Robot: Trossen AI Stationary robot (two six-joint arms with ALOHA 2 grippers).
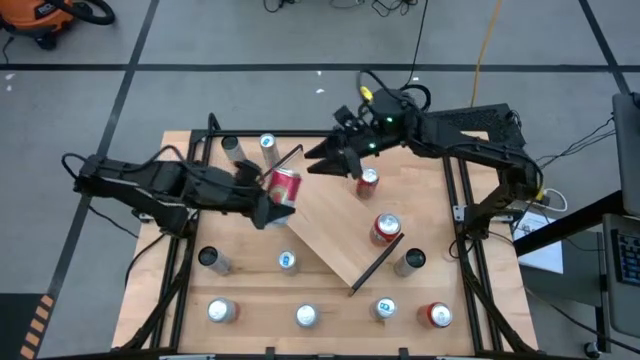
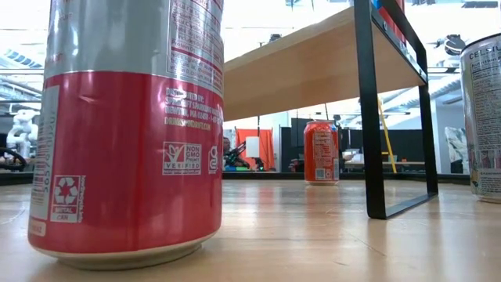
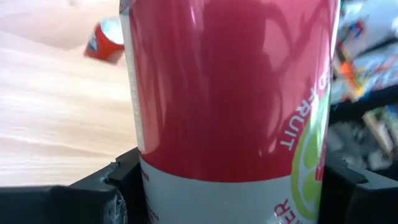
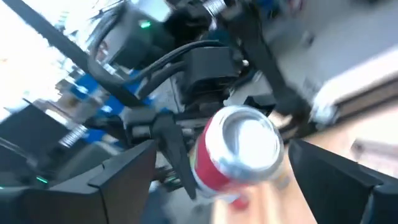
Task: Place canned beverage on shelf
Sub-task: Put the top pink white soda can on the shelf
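My left gripper (image 1: 272, 197) is shut on a pink-red and silver can (image 1: 286, 187), held over the left end of the shelf (image 1: 340, 215), a light-wood board with a black rail at each short end, lying slantwise on the table. One red can stands on the shelf. My right gripper (image 1: 323, 160) is open and empty just beyond the held can, over the shelf's far corner. In the right wrist view the can's silver top (image 4: 250, 135) faces it. In the low view the shelf board (image 2: 313, 63) stands raised on its black rail (image 2: 368, 110). My left gripper pinches the can's side wall (image 3: 155, 193) between its two fingers (image 3: 121, 183), one on each side of the can's silver part. The fingers come level from the table's left and lie across the can. The can is tilted and lifted above the shelf's left end.
Several more cans stand on the tabletop: two at the far left (image 1: 267, 142), a row along the near edge (image 1: 305, 316) and others beside the shelf (image 1: 410, 260). One red can (image 2: 125, 133) fills the low view's foreground. Black frame bars (image 1: 465, 215) edge the table.
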